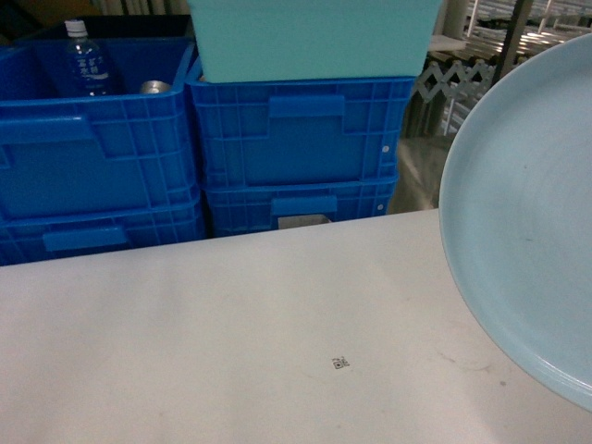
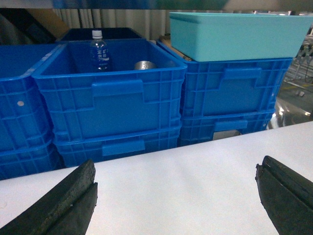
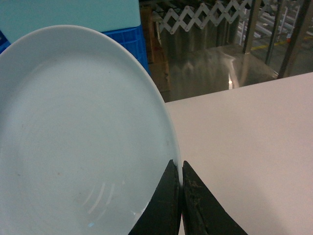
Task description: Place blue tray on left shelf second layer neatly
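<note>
White desk (image 1: 231, 314) below: right gripper (image 3: 181, 181) pinches the tray (image 3: 73, 137) rim, tray lifted, extending left of it; left gripper (image 2: 176, 196) gapes empty.

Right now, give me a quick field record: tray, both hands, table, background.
tray: blue tray, lifted off the white table, tilted, filling the right side of the head view
right hand: right hand shut on the tray rim
left hand: left hand open, empty, above the table
table: bare except a small dark mark
behind table: stacked dark-blue crates, a turquoise box on top; a water bottle and a can in the left crate
shelf: steel rack far right, not reached yet
</note>
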Available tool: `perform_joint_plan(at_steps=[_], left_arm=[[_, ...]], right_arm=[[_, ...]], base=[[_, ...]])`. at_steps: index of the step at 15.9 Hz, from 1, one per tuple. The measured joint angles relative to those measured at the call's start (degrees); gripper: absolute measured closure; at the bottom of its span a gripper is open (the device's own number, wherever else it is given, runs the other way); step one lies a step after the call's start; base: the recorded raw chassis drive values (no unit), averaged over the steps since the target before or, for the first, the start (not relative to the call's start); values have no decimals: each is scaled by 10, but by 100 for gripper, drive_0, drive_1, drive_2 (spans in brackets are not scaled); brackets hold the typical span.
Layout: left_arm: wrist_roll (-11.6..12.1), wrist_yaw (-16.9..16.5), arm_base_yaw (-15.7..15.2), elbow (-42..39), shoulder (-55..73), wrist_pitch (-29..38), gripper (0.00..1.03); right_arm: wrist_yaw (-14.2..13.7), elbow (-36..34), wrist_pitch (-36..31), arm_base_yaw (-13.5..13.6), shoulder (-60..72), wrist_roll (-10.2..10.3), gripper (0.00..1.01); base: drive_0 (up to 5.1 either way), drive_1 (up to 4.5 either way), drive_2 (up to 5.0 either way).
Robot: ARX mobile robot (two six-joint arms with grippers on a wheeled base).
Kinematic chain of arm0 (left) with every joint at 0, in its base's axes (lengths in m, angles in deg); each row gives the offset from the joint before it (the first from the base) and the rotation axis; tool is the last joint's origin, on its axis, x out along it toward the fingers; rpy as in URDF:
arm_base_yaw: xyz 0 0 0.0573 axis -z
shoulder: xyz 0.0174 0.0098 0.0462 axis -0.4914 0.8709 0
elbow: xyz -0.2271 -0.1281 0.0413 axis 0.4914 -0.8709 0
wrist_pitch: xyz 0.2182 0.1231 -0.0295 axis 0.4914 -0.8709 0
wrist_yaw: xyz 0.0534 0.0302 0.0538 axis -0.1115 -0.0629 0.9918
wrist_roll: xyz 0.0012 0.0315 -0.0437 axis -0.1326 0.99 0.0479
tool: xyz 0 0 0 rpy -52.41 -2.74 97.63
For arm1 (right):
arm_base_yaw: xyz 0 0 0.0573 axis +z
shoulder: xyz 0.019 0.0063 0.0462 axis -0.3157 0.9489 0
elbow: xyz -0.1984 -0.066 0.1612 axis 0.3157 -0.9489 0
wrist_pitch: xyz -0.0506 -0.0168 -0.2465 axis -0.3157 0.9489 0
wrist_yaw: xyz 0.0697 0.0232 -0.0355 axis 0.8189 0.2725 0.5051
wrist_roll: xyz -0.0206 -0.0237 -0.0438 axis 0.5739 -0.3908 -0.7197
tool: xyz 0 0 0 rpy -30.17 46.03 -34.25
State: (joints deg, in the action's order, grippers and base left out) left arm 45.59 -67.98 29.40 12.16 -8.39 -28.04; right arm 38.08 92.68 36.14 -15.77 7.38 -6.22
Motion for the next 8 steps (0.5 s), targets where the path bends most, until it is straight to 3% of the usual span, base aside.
perform_joint_plan(at_steps=[8], left_arm=[[0,0,0,0,0,0,5]], right_arm=[[0,0,0,0,0,0,99]], base=[[-153,-153,-153]])
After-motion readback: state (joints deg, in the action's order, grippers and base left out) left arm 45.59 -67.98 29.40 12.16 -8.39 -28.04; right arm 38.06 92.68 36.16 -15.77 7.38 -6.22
